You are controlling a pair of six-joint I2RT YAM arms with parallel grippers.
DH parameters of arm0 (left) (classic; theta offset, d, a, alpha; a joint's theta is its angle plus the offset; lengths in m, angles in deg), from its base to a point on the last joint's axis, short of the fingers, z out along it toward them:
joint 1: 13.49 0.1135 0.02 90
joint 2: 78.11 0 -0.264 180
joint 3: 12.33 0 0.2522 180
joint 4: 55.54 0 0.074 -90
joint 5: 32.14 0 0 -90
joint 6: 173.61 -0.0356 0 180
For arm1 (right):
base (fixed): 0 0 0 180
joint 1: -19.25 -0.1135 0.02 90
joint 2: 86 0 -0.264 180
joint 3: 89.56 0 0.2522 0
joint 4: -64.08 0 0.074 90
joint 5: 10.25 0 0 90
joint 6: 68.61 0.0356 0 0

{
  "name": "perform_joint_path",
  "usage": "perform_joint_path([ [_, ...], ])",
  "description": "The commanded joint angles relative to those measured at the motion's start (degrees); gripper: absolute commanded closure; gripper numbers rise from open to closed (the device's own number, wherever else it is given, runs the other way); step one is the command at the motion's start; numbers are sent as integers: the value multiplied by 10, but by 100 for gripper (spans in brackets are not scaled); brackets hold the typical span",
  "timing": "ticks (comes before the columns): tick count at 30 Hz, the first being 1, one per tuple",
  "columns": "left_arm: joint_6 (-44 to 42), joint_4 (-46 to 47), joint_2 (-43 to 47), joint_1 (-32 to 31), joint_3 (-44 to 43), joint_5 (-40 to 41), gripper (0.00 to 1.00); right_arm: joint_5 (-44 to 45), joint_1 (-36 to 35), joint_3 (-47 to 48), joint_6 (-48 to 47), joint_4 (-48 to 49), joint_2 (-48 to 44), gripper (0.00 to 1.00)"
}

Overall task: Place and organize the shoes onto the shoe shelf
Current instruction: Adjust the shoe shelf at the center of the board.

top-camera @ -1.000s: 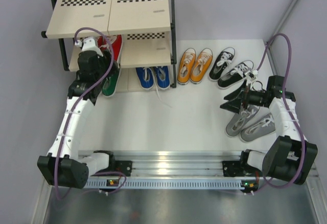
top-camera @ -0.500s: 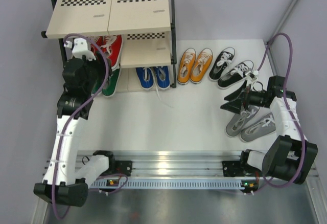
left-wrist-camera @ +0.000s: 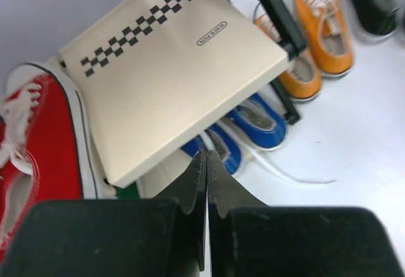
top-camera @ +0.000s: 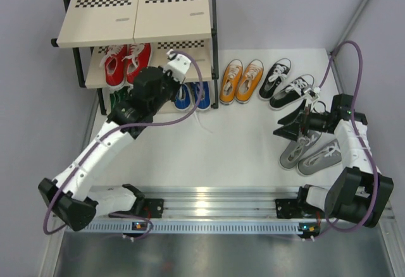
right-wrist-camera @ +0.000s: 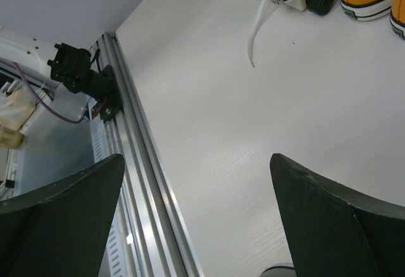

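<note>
Red shoes (top-camera: pixel 126 62) now uncovered; left pincer (left-wrist-camera: pixel 206 158) swung right, shut.

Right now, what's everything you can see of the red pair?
The red pair is two canvas-looking lace-up sneakers with white laces and white soles. They stand side by side on their soles, on the left half of the middle board. Their far ends are tucked under the top board and hidden from above. They sit close together, possibly touching. Nothing but the board is seen touching them.
</note>
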Motion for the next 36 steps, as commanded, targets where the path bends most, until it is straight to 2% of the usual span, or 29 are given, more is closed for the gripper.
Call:
perform_joint_path([
  [1, -116, 41, -46, -16, -40, 132, 100, -21, 12, 30, -21, 4, 0, 2],
  [5, -180, 140, -91, -14, -29, 188, 100, -20, 13, 29, -22, 5, 2, 2],
  [10, -197, 178, -142, 12, -34, 170, 100, -20, 13, 31, -28, 1, 6, 2],
  [17, -187, 195, -202, 59, -54, 162, 100, -22, 13, 34, -42, -11, 8, 1],
  [27, -166, 187, -235, 129, -54, 136, 100, -25, 15, 39, -62, -27, 17, 1],
  [36, -177, 224, -220, 141, -28, 170, 100, -27, 18, 41, -68, -33, 17, 2],
])
